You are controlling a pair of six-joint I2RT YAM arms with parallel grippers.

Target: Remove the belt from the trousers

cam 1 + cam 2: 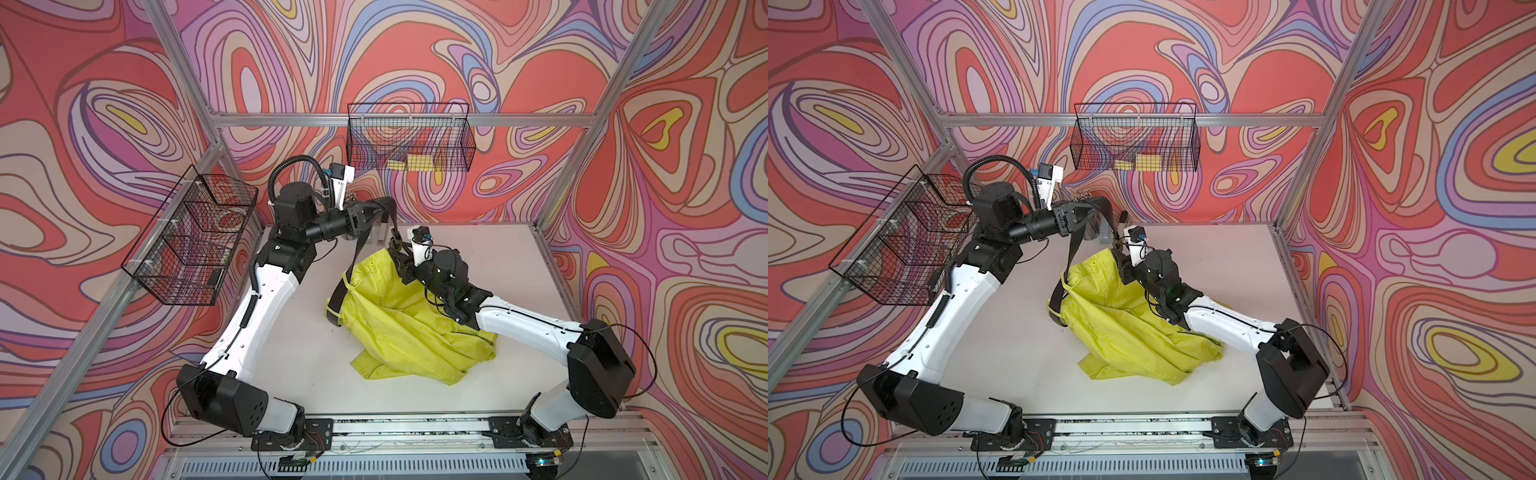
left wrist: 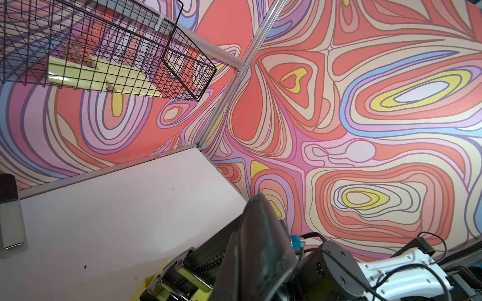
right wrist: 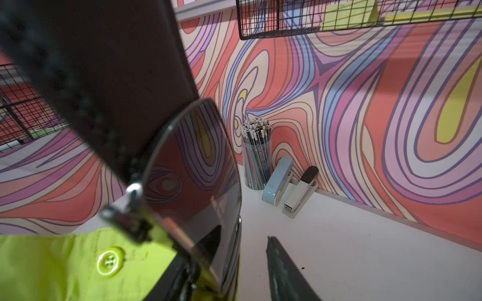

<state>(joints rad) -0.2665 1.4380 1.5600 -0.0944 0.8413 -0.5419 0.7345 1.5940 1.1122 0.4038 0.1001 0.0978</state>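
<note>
Both top views show my left end effector (image 1: pixel 369 212) pinching the belt (image 1: pixel 360 249) aloft, mid-pull, its strap threaded through the trousers (image 1: pixel 399 328) on the worktop (image 1: pixel 498 266); next I need the right end effector (image 1: pixel 394 245), grip unclear, to take over the belt as the left lets go.

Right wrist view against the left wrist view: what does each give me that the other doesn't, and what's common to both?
Only the right wrist: a button on the trousers, the pen cup and the light blue stapler. Only the left wrist: the right arm's wrist and the table's corner. Both: the wire basket holding yellow pieces, the white table, some trousers fabric, and the belt, close and dark.
</note>
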